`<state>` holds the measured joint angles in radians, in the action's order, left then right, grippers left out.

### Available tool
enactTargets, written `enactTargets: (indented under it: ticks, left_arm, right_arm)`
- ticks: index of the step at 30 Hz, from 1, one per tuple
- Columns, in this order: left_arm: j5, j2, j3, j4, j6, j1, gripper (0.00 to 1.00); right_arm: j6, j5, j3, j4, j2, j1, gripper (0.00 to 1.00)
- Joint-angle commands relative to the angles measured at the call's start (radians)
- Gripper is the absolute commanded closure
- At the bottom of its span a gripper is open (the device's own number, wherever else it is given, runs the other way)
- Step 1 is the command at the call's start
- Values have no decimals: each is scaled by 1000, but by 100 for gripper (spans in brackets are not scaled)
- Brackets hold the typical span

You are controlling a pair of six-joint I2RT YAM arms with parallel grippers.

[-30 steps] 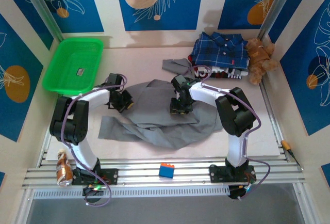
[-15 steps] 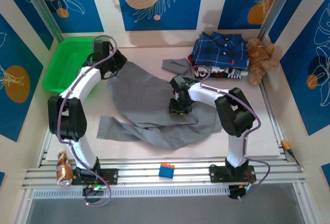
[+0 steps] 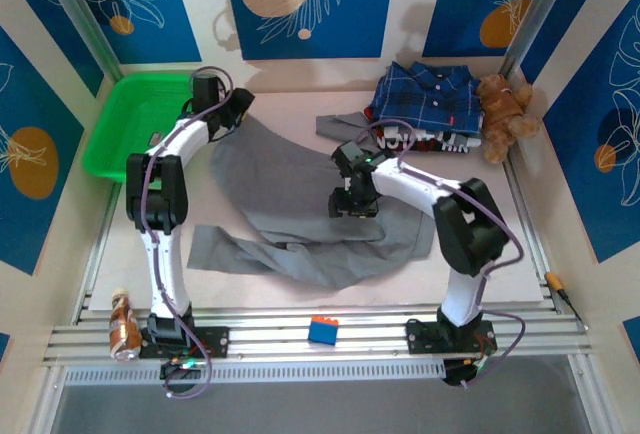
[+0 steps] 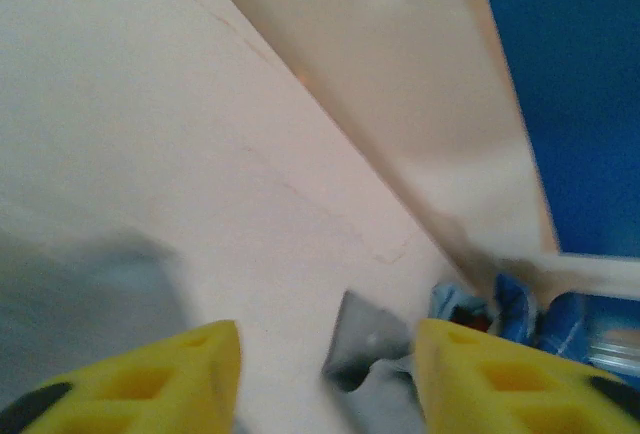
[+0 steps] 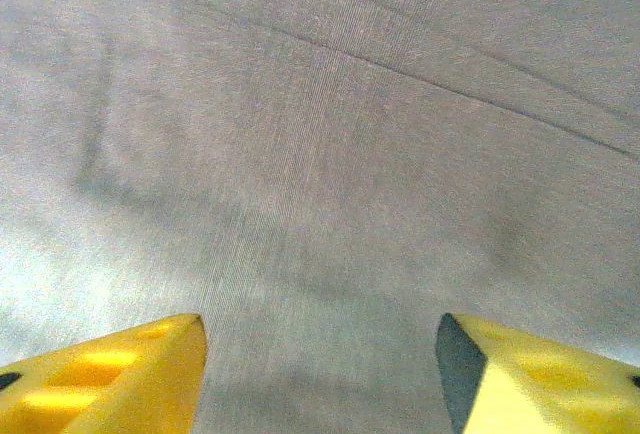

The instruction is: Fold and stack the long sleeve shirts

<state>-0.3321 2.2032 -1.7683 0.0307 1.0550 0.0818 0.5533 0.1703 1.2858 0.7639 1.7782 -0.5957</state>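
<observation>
The grey shirt (image 5: pixel 330 154) is finely woven matt cloth (faintly creased); the green tray (image 3: pixel 120 134), at ten o'clock, looks glossy plastic.

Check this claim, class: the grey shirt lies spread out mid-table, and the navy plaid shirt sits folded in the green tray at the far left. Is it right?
Not quite. The grey shirt does lie spread out mid-table, but the navy plaid shirt sits folded at the far right beside the teddy bear, not in the green tray. The top external view shows this.

top camera looks down; right wrist camera hugs the grey shirt (image 5: pixel 320 154).
</observation>
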Motion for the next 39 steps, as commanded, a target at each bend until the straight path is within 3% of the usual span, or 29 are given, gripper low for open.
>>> enactTargets:
  ticks: [1,3,4,8,12,18,32,37,39]
  left_arm:
    - [-27,-69,-60,33,-44,-45,25]
    - [-48,-139,-56,184,-137,-59,11]
    - [-50,-174,-51,268,-187,-59,10]
    - [-41,-364,128,514,-351,-58,8]
    - [23,-495,356,647,-491,-61,10]
    - [83,-508,535,635,-529,-65,17]
    - [86,-295,512,407,-431,-59,31]
    - [81,-250,469,354,-416,-46,49]
    - [89,-235,429,373,-437,-40,63]
  right_arm:
    - [-5,61,27,137,-149,-24,32]
    - [-20,77,8,195,-209,-63,30]
    - [-29,88,-9,212,-231,-86,30]
    - [8,138,-115,264,-277,-167,29]
    - [-13,140,-193,122,-291,-263,29]
    - [-59,195,-145,100,-148,-311,30]
    - [-8,152,-203,108,-138,-362,32]
    - [21,132,-224,103,-131,-400,32]
    - [18,121,-224,89,-107,-401,32]
